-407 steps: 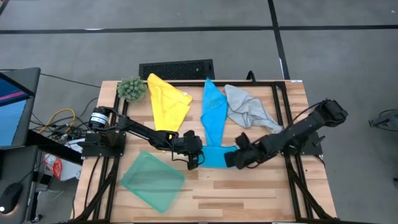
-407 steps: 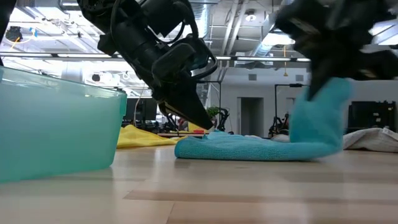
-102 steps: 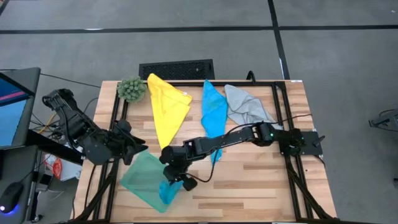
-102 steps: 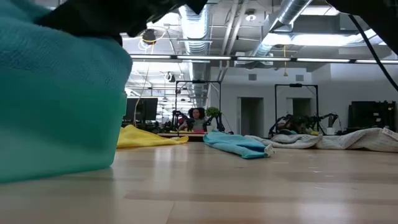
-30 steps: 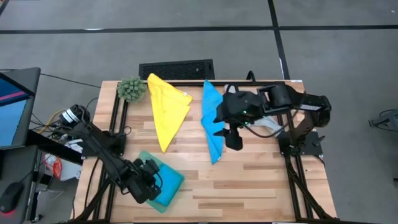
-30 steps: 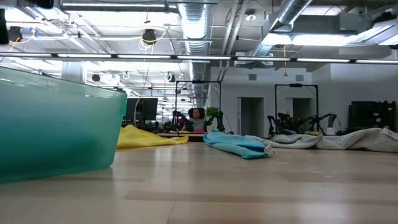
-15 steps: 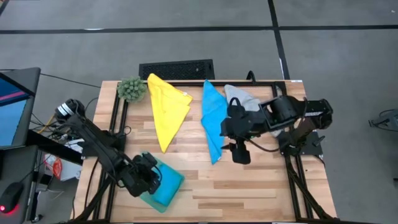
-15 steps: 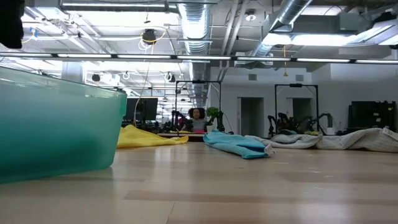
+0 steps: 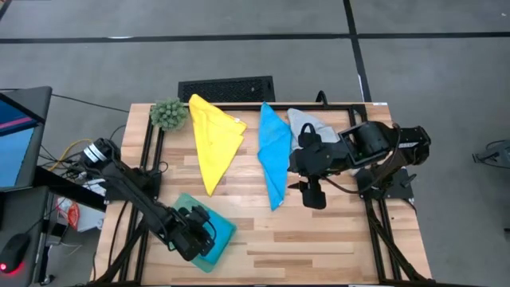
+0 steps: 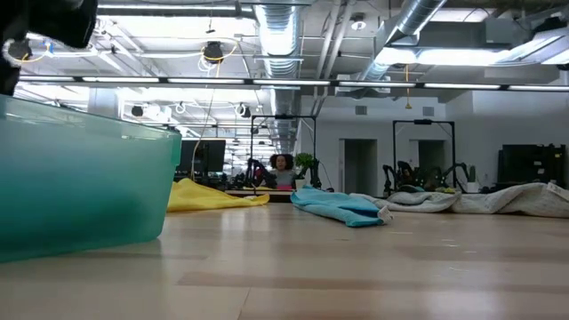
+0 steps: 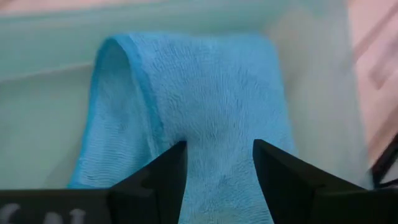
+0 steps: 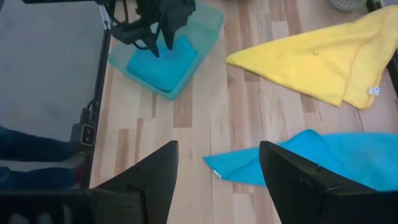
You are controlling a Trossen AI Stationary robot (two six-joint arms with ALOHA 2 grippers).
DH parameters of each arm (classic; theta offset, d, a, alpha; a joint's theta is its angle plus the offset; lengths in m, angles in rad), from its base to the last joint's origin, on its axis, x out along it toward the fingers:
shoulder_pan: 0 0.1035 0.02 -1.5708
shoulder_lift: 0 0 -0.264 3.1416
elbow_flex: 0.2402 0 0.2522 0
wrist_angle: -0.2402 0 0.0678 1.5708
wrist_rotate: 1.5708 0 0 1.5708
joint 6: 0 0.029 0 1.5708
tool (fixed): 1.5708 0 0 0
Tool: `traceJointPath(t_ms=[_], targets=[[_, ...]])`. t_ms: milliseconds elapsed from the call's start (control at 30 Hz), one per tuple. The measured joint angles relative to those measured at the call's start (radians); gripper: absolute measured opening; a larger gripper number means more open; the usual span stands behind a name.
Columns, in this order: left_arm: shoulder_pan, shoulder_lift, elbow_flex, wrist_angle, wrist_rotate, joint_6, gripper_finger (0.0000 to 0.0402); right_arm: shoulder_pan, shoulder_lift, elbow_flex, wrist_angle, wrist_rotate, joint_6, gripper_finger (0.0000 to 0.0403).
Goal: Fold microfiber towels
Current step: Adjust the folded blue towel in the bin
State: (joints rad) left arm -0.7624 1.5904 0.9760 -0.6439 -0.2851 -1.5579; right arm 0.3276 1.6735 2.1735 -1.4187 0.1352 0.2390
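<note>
The left gripper (image 9: 198, 233) hangs over the folded blue towel (image 9: 213, 231) lying in the teal bin (image 9: 185, 204) near the table's (image 9: 335, 239) front edge, jaws spread with the fold between and just ahead of them. The right gripper (image 9: 311, 194) hovers, jaws spread, over bare wood; ahead lie the second blue towel (image 9: 272, 155) and yellow towel (image 9: 213, 139), unfolded. The grey towel (image 9: 301, 121) is partly hidden by that arm. The low view shows only part of the left gripper

Light wooden slatted worktop (image 9: 335, 239) on a black metal frame, small fuzzy green plant ball (image 9: 168, 114) at its far left corner, black perforated rectangular mat (image 9: 226, 88) on grey floor behind, translucent teal plastic bin (image 9: 225, 235) near the front left edge.
</note>
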Motion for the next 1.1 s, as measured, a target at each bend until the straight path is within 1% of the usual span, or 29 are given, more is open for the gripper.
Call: traceJointPath(t_ms=[67, 167, 233, 333, 467, 500, 600, 667, 767, 867, 933, 1000, 1100], targets=[[0.000, 0.027, 0.000, 0.014, 0.025, 0.000, 0.0167, 0.006, 0.000, 0.000, -0.003, 0.000, 0.000, 0.0248], [0.001, 0.043, 0.000, 0.031, 0.029, 0.000, 0.0155, 0.017, 0.000, 0.000, -0.009, 0.000, 0.005, 0.0248], [0.008, 0.041, 0.000, 0.049, 0.028, 0.001, 0.0140, 0.020, 0.000, 0.000, -0.011, 0.010, 0.006, 0.0248], [0.013, 0.026, 0.000, 0.062, 0.025, 0.026, 0.0097, 0.020, 0.000, 0.000, -0.012, 0.024, 0.006, 0.0248], [0.011, 0.026, 0.001, 0.049, 0.026, 0.031, 0.0019, 0.020, 0.000, 0.000, -0.019, 0.024, 0.003, 0.0248], [0.011, 0.026, 0.001, 0.048, 0.031, 0.033, 0.0010, 0.022, 0.000, 0.000, -0.021, 0.024, 0.003, 0.0248], [0.022, 0.020, 0.001, 0.002, 0.051, 0.027, 0.0006, 0.026, 0.001, 0.000, -0.023, 0.031, 0.000, 0.0248], [0.027, 0.004, 0.001, -0.028, 0.061, -0.009, 0.0002, 0.026, 0.001, 0.000, -0.024, 0.039, 0.000, 0.0248], [0.025, -0.039, 0.000, -0.071, 0.040, -0.085, 0.0006, 0.025, 0.001, 0.000, -0.026, 0.047, 0.000, 0.0248], [0.012, -0.098, 0.001, -0.110, 0.013, -0.142, 0.0029, 0.025, 0.001, 0.000, -0.031, 0.050, 0.000, 0.0248], [0.003, -0.117, 0.001, -0.126, 0.020, -0.141, 0.0054, 0.025, 0.001, 0.000, -0.033, 0.050, -0.001, 0.0248], [-0.003, -0.117, 0.001, -0.122, 0.054, -0.104, 0.0087, 0.025, 0.001, 0.000, -0.036, 0.050, -0.001, 0.0248], [-0.005, -0.086, 0.001, -0.074, 0.072, -0.065, 0.0142, 0.025, 0.001, 0.000, -0.043, 0.050, 0.000, 0.0248]])
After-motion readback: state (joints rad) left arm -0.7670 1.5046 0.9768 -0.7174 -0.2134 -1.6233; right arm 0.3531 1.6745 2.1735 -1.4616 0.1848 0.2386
